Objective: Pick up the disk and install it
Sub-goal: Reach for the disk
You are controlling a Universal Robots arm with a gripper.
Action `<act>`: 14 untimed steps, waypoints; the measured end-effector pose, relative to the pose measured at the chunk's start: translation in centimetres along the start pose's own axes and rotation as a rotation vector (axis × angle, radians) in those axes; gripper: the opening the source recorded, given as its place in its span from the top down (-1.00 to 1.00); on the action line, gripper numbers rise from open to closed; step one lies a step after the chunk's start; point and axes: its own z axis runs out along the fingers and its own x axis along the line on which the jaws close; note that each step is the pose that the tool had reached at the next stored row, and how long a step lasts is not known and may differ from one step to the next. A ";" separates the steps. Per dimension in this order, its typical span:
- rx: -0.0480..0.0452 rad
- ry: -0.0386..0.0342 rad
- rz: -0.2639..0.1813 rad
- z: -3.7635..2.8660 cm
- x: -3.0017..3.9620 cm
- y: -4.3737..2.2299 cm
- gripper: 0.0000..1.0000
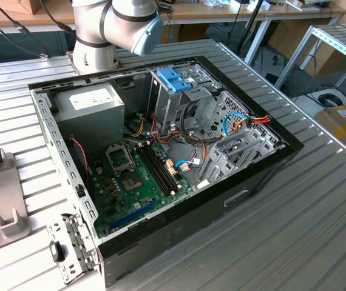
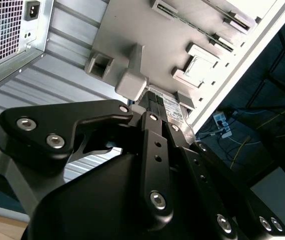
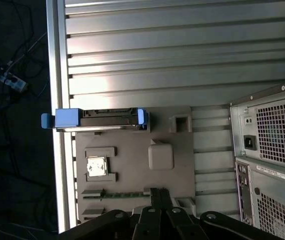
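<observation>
Disk nr table edge; gripper apart

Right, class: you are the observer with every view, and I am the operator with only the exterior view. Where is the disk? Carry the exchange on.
Observer: In the first wrist view the disk stands on edge in a slot of the grey plate.
Operator: Is the gripper on it?
Observer: No. The gripper is near the plate's opposite edge, apart from the disk.
Operator: Anything else on that plate?
Observer: A square metal chip lies in a pocket near the disk's slot.
</observation>
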 end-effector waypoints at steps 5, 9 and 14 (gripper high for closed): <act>0.0002 0.0025 0.000 0.00 -0.01 0.00 0.80; 0.0004 0.0041 0.000 -0.01 0.03 -0.01 0.80; 0.0003 0.0039 0.000 0.00 0.29 -0.02 0.80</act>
